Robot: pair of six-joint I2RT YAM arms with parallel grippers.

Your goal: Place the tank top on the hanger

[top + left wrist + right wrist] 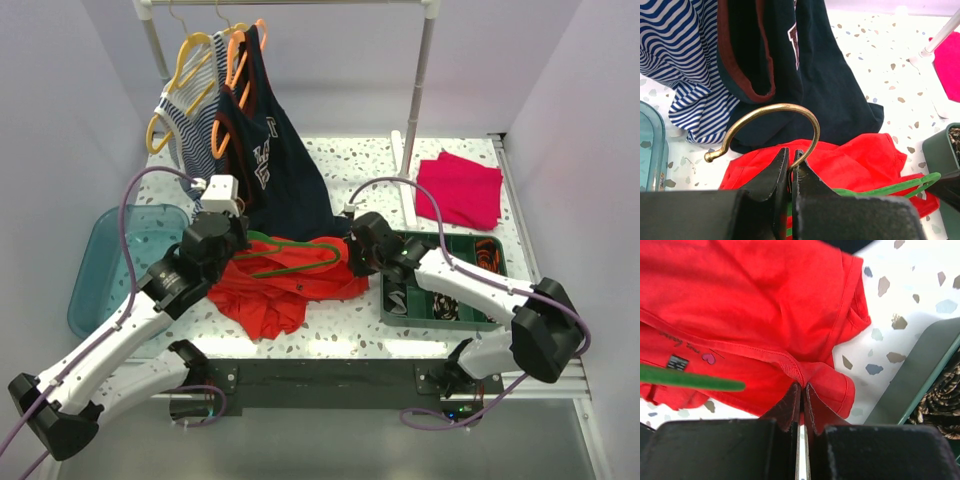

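Note:
The red-orange tank top (275, 288) lies crumpled on the table's front middle, also in the left wrist view (850, 162) and the right wrist view (750, 305). The green hanger (290, 255) lies across it. My left gripper (791, 156) is shut on the base of the hanger's brass hook (775, 112). A green hanger arm (900, 185) runs right from it. My right gripper (803, 387) is shut on a hem fold of the tank top, at its right edge (352, 262). The hanger's tip (690, 380) shows just left of it.
A navy lettered tank top (270, 150) and a striped top (195, 110) hang on orange and yellow hangers from the rack at the back. A teal bin (110, 260) stands left, a green compartment tray (450, 290) right, a folded magenta cloth (460, 190) back right.

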